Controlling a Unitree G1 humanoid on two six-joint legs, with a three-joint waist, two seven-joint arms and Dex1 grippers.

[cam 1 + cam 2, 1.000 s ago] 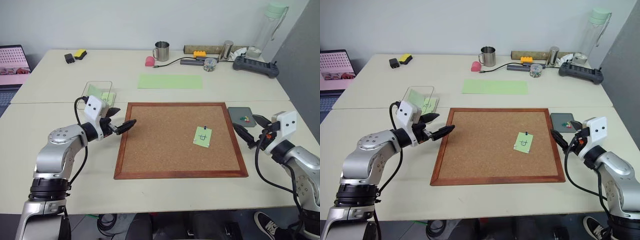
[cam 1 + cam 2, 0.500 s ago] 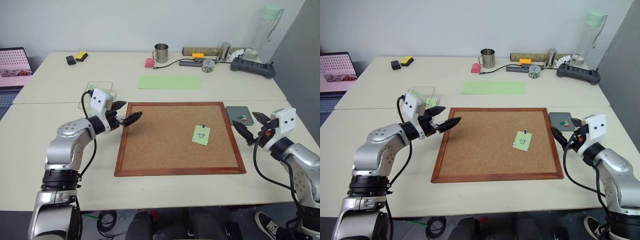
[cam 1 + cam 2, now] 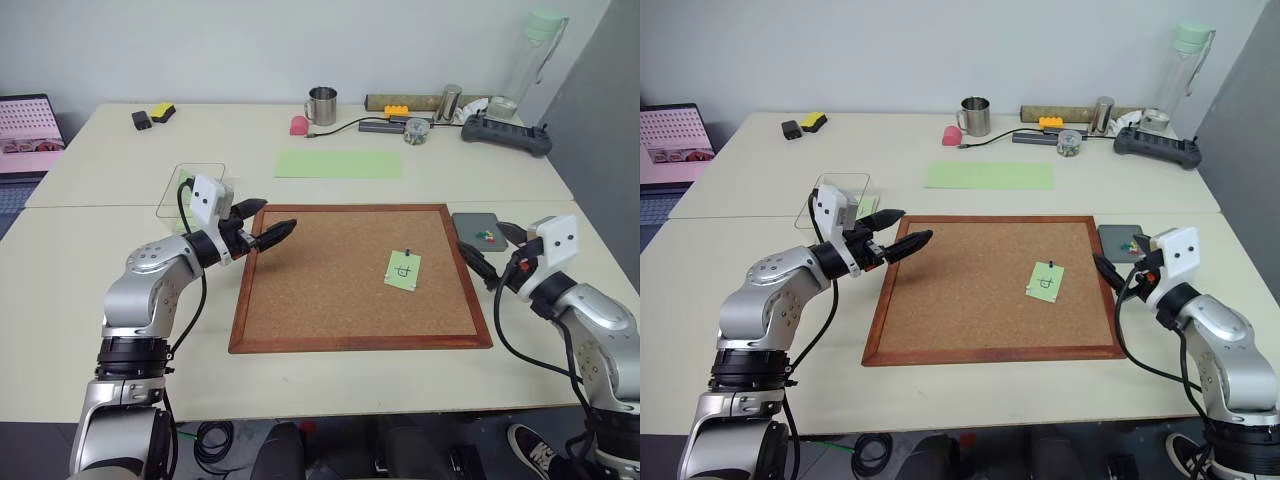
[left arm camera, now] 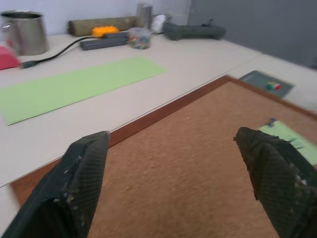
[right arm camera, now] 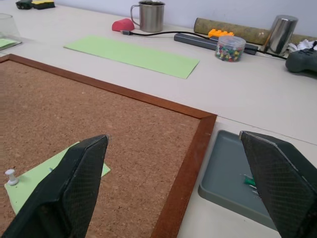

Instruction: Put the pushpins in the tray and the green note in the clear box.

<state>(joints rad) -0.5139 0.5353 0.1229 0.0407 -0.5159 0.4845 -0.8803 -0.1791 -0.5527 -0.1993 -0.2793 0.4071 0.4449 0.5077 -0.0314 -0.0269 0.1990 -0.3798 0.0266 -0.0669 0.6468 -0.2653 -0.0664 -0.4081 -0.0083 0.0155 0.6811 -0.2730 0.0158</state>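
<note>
A pale tabletop (image 3: 120, 300), made of two tables pushed together, is seen against a plain light wall. A wood-framed corkboard (image 3: 330, 300) lies flat at its middle. The green note (image 3: 402, 270) is pinned on the right part of the board by a dark pushpin (image 3: 408, 253) at its upper edge. The grey tray (image 3: 478, 229) sits just beside the board's far right corner, and red and green pushpins (image 3: 487, 236) are seen inside it. The clear box (image 3: 190, 187) stands off the board's far left corner, with pale green paper in it.

The left gripper (image 3: 262, 222) is held over the board's far left corner, fingers spread and empty. The right gripper (image 3: 492, 251) is held at the board's right edge, next to the tray, its fingers wide apart and gripping nothing.

Along the far side a long green paper strip (image 3: 338, 163), a metal mug (image 3: 321, 104), a black cable (image 3: 345, 124), a jar of pins (image 3: 416, 130) and a dark controller (image 3: 505, 135) are laid out. A laptop (image 3: 28, 122) is seen at the far left.
</note>
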